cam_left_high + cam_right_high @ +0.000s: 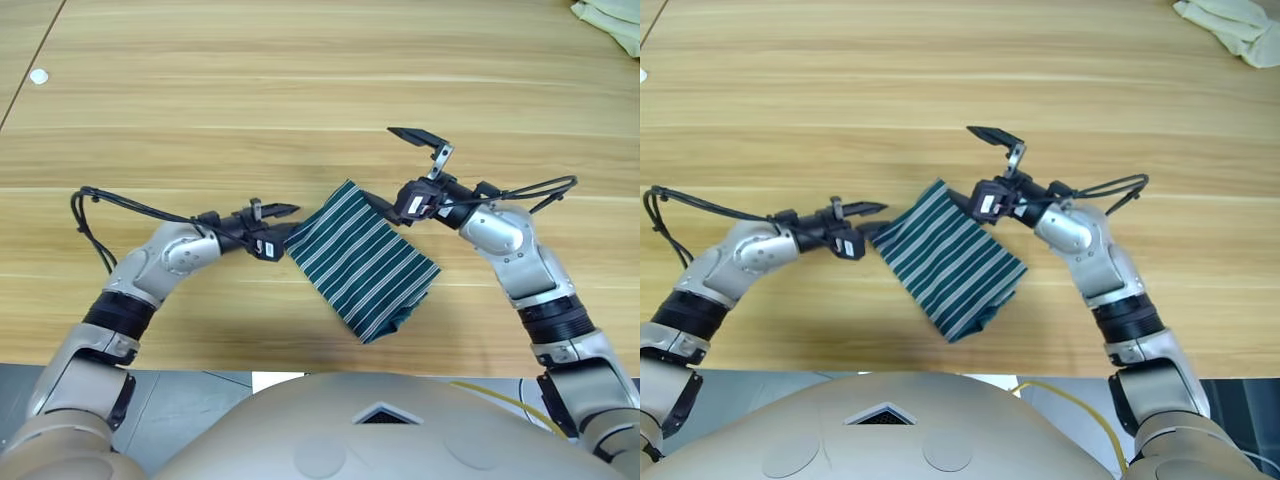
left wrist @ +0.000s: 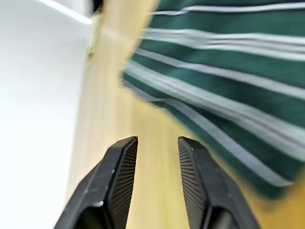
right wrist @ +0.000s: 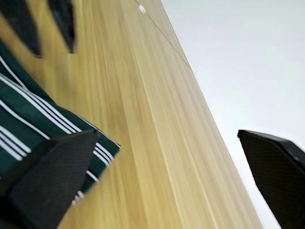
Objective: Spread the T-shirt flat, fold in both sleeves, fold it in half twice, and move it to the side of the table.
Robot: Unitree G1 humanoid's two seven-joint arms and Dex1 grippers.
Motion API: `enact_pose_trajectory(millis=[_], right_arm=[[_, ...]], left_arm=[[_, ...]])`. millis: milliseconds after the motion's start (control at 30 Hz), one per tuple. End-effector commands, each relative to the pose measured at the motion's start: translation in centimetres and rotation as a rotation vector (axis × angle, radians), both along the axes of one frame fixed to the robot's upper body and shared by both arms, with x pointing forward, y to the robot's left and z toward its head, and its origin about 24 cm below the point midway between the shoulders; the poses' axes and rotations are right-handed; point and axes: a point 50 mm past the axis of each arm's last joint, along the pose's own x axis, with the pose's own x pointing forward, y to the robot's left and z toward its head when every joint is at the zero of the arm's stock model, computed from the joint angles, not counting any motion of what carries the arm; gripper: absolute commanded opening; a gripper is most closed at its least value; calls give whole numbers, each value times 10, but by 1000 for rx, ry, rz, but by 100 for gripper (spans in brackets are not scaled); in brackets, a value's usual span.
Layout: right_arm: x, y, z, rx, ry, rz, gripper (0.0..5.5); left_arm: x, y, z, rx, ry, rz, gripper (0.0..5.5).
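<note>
A green T-shirt with thin white stripes lies folded into a small tilted rectangle near the table's front edge. My left gripper sits low at the shirt's left corner, open by a narrow gap with nothing between its fingers; the striped cloth lies just ahead of them. My right gripper is at the shirt's far corner, open wide. Its lower finger rests by the cloth's edge and its upper finger is raised above the table.
The wooden table stretches far beyond the shirt. A pale crumpled cloth lies at the far right corner. A small white dot marks the far left. The table's front edge runs just behind my arms.
</note>
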Motion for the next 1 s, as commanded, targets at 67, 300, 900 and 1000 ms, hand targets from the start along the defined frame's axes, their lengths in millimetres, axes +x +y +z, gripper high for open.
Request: enact_pose_trajectory(millis=[67,300,900,1000], right_arm=[[-19,25,-31,-78,94,120,538],[-41,-2,-92,-414,298,177,538],[-21,-212,-67,-815,398,-470,538],[-14,-232,-56,-833,386,-559,538]], left_arm=[[21,-4,34,-205,-171,87,157],[43,9,70,-446,-311,261,157],[47,11,50,-440,-275,309,157],[46,10,47,-436,-271,309,157]])
